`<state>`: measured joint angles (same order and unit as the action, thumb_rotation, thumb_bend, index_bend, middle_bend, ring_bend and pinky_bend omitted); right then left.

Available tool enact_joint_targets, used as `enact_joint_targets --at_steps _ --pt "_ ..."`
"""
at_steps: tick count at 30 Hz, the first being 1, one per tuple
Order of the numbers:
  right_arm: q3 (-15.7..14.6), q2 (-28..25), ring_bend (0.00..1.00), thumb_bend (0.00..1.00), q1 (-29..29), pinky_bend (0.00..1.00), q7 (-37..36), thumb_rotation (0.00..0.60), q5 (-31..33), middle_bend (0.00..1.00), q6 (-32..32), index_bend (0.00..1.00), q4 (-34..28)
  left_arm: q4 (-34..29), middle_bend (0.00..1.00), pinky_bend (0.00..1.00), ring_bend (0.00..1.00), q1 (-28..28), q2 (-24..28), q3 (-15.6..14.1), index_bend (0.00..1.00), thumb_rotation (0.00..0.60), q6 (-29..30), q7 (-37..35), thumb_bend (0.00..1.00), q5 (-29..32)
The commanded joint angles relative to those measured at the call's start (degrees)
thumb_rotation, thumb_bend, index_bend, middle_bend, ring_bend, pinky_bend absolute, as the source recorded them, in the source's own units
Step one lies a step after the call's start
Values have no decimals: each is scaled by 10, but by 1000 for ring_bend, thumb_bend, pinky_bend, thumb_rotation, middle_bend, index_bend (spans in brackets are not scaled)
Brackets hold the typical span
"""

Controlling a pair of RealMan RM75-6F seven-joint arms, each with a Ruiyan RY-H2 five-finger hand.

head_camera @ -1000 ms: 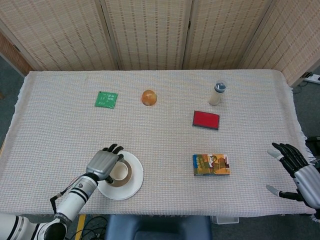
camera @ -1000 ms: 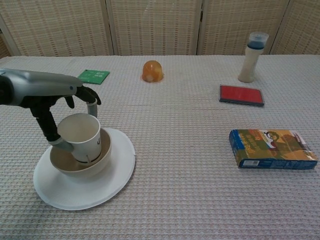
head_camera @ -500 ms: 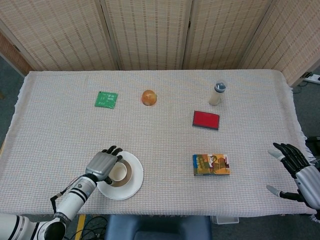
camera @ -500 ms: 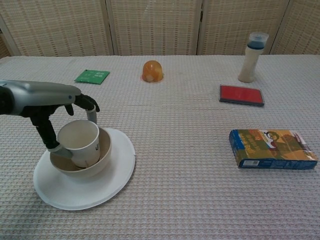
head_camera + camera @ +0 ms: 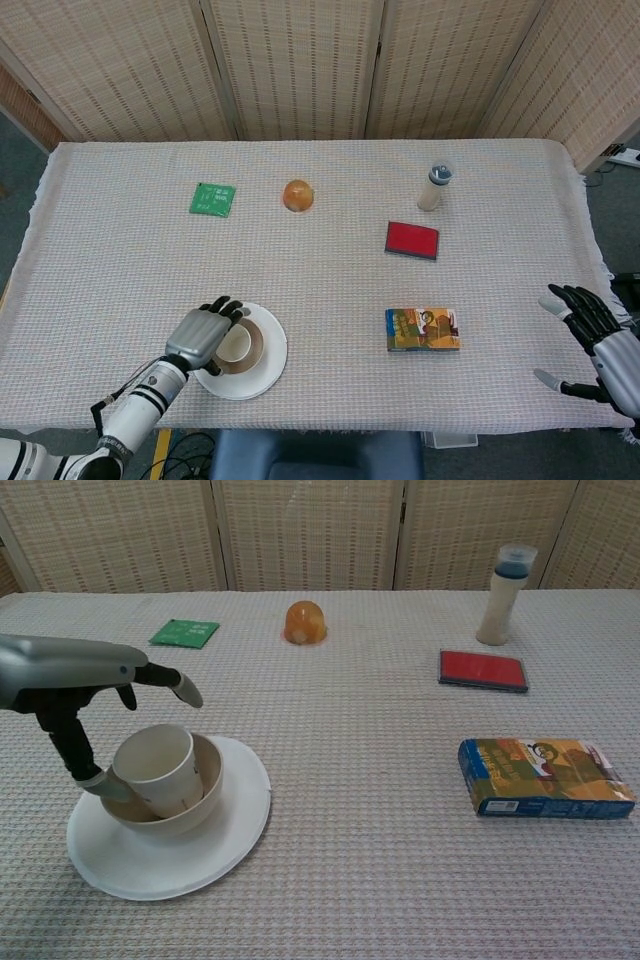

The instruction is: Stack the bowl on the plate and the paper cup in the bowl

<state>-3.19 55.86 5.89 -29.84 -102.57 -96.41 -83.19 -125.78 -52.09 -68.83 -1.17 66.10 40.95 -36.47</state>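
Where the plate sits at the lower left of the surface, the bowl rests on it and the cup stands tilted inside the bowl. The left hand hangs just above and to the left of the cup, its fingers spread out over the rim; its thumb reaches down beside the cup's left wall, and whether it touches cannot be told. The hand grips nothing. In the head view the same hand overlaps the plate's left edge. The right hand is at the lower right edge of the frame, fingers apart and empty, well apart from the stack.
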Motion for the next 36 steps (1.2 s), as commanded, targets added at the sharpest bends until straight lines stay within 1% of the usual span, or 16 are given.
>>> enact_joint_targets --at_steps 1,4,6,7,9,10,12,14,16,18,21,24,28,31,33,36 --pt "1 0 0 164 0 0 0 600 3 37 1 95 0 -53 129 231 0 24 49 -17 153 600 29 -6 187 -40" --pt "1 0 0 167 -1 0 6 600 2 37 1 95 -1 -82 129 231 0 61 93 -37 151 600 63 -26 187 -103" --pt "0 1 0 167 -2 0 14 600 3 37 4 95 -3 -81 129 231 0 107 122 -60 151 600 100 -58 187 -182" --pt "0 1 0 167 -1 0 19 600 4 37 8 95 -5 -64 129 231 0 138 132 -76 151 600 125 -79 187 -238" --pt "1 2 0 167 1 0 32 600 7 37 17 95 -10 -21 129 231 0 186 140 -99 151 600 167 -117 187 -319" --pt "1 3 0 168 2 0 44 600 9 37 23 95 -14 16 129 231 0 217 138 -110 151 600 197 -148 187 -367" --pt "1 6 0 169 3 0 64 600 13 37 33 95 -22 73 129 231 0 260 131 -119 151 600 240 -204 187 -419" --pt "0 8 0 169 4 0 91 600 17 37 46 95 -33 142 129 231 0 306 116 -120 152 600 289 -270 186 -455" --pt "-3 10 0 171 8 0 114 600 18 37 64 95 -45 210 128 231 0 343 95 -113 153 600 329 -337 186 -474" --pt "-5 14 0 173 11 0 142 600 21 37 81 95 -56 278 128 231 0 373 73 -103 154 600 360 -382 187 -485" --pt "-3 23 0 175 11 0 194 600 35 37 101 95 -74 355 129 231 0 405 45 -95 156 600 385 -425 186 -500" --pt "7 38 0 179 4 0 255 600 69 37 112 95 -91 410 125 231 0 427 29 -90 155 600 394 -454 186 -510" --pt "19 55 0 182 -3 0 312 600 106 37 120 95 -109 463 115 231 0 443 16 -84 154 600 392 -483 186 -523" --pt "27 62 0 183 -5 0 335 600 120 37 118 95 -117 488 107 231 0 453 10 -82 155 600 387 -488 186 -531" --pt "30 65 0 183 -8 0 344 600 122 37 113 95 -118 478 101 231 0 455 20 -81 157 600 383 -489 186 -541" --pt "29 65 0 183 -13 0 349 600 118 37 105 95 -119 475 98 231 0 458 23 -78 158 600 380 -483 187 -552"
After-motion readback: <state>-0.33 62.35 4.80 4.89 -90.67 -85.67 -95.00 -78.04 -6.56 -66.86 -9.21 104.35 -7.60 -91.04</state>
